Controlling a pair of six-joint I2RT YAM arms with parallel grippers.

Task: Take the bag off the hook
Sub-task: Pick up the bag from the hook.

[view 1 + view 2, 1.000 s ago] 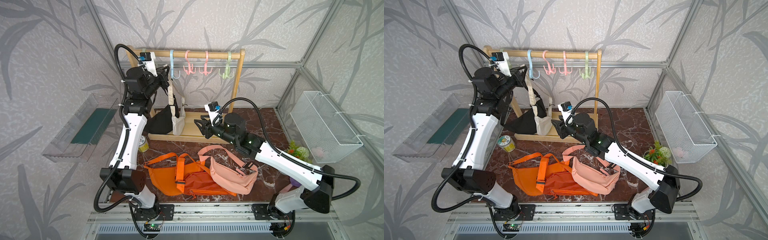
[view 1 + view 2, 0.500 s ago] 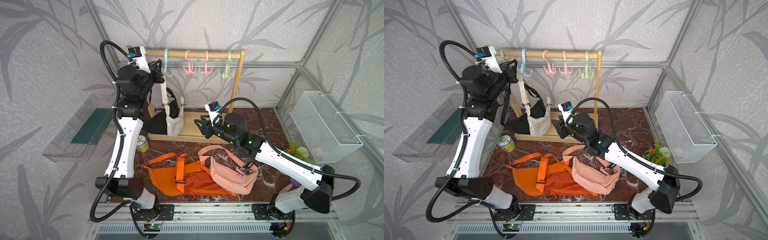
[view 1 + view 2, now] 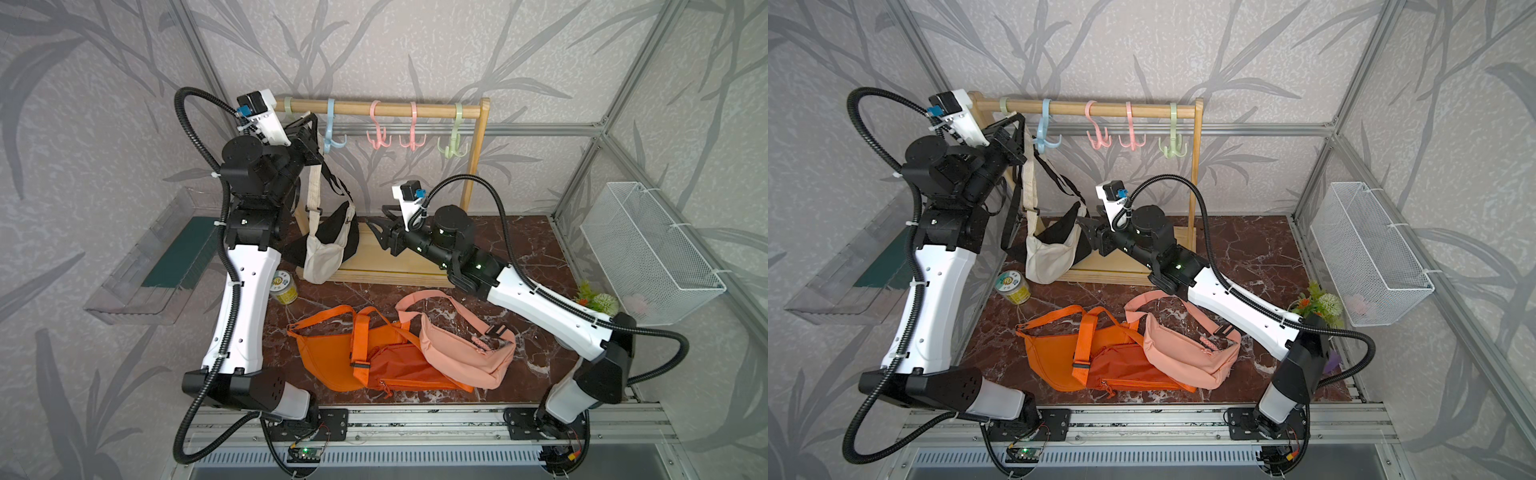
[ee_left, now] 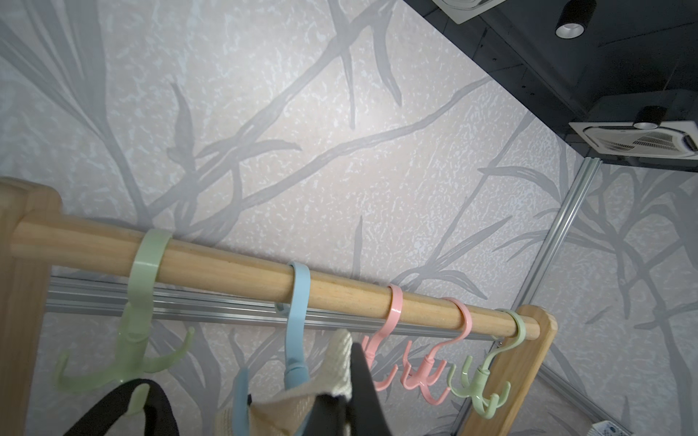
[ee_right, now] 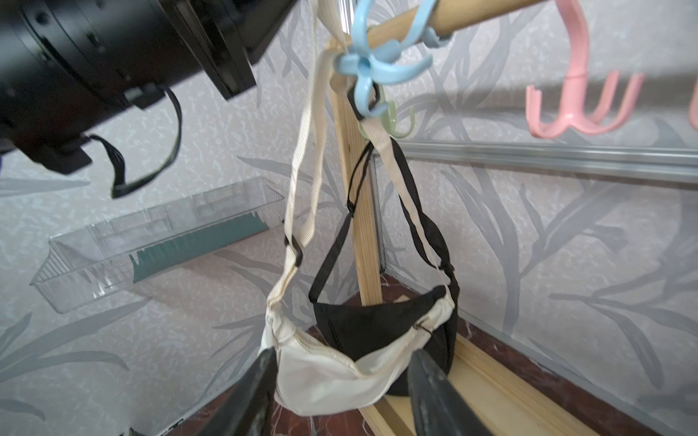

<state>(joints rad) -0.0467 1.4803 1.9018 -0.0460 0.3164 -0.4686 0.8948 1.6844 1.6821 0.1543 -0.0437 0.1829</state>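
Right wrist view shows the cream bag (image 5: 321, 373) hanging low beside the rack's (image 5: 364, 245) left post, just in front of a black bag (image 5: 370, 324). The right gripper (image 5: 343, 356) is moving to the right of it, clear of it, jaws open and not squeezing.

In both top views the left gripper (image 3: 311, 139) is clenched on the bag's strap (image 3: 312, 187), just under the rack's rail (image 3: 395, 109) and left of the blue hook (image 3: 332, 139). A second ago that gripper sat lower, right under the hook. It has since lifted the strap toward the rack's left end, and the bag has swung that way too. I judge the strap is off its prong, or nearly. It brushes the hook in the wrist view, so I cannot tell if it is fully clear. What remains is drawing it away from the rack.

In front of the rack, on the dark red marble tabletop (image 3: 519, 241), lie an orange bag (image 3: 332, 361) and a pink bag (image 3: 461, 353), with a small tin (image 3: 284, 286) by the left post. Grey leaf wallpaper (image 3: 415, 41) lines the walls. A clear tray (image 3: 137, 270) hangs left of the rack and a wire basket (image 3: 648, 249) right of it.
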